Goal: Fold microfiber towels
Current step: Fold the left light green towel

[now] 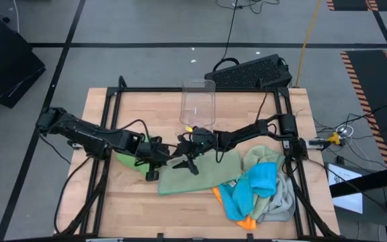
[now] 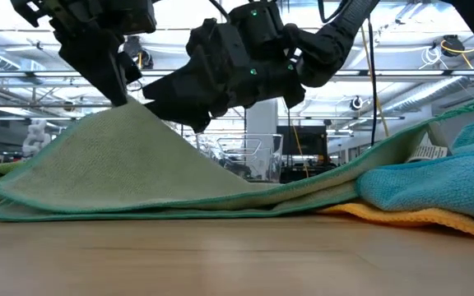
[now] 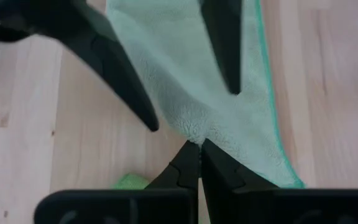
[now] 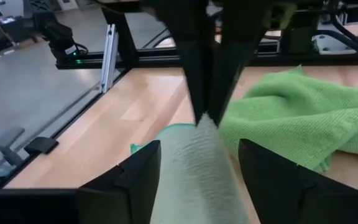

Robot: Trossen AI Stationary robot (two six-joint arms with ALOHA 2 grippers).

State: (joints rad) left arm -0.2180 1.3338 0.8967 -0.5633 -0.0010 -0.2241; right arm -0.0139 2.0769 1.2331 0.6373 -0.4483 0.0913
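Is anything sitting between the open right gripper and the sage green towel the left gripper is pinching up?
Nothing visible does. The left gripper is shut on a raised fold of the sage green towel, and the right gripper is open with its fingers on either side of that same ridge. The bright green towel lies off to the side.

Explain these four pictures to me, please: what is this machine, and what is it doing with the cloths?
It is a robot with two dark arms at a wooden table. One picture looks straight down, one looks level across the tabletop, and two come from cameras on the wrists. The left end effector is shut on the sage green towel, pinching it into a peak. The right end effector is open, its fingers either side of that raised fold. A bright green towel lies beside it. Blue, orange and grey towels are heaped nearby, and a clear bin stands behind.
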